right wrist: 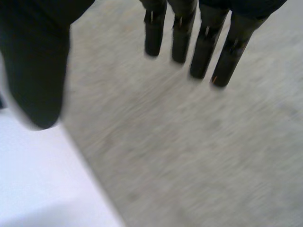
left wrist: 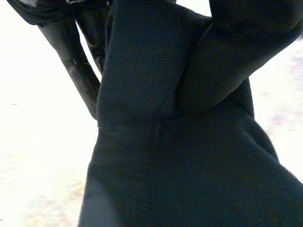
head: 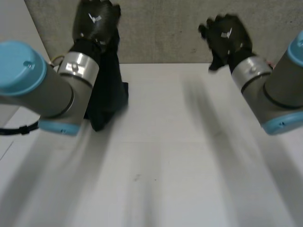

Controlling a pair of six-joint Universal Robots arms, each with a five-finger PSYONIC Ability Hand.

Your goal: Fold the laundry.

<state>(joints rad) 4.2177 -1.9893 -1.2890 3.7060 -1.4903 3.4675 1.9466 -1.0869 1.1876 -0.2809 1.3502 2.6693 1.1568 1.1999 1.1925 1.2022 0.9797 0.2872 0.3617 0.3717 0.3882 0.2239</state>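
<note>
- A dark cloth [head: 108,92] hangs in a narrow bundle from the left hand [head: 94,21], at the far left of the white table [head: 189,165]. Its lower end hangs free in the air beside the left arm [head: 35,90].
- In the left wrist view the cloth [left wrist: 180,165] runs down through the hand's grasp. Black fingers [left wrist: 71,61] lie along one side of it and the hand is closed on its upper part – a pinching hold.
- The right hand [head: 226,35] is raised near the table's far edge, in front of a grey wall [head: 161,33] and well apart from the cloth.
- Its fingers [right wrist: 203,52] are straight, slightly spread and set apart from the thumb [right wrist: 35,71] – a relaxed, spread hand.
- The right arm [head: 279,90] reaches in from the table's right side.
</note>
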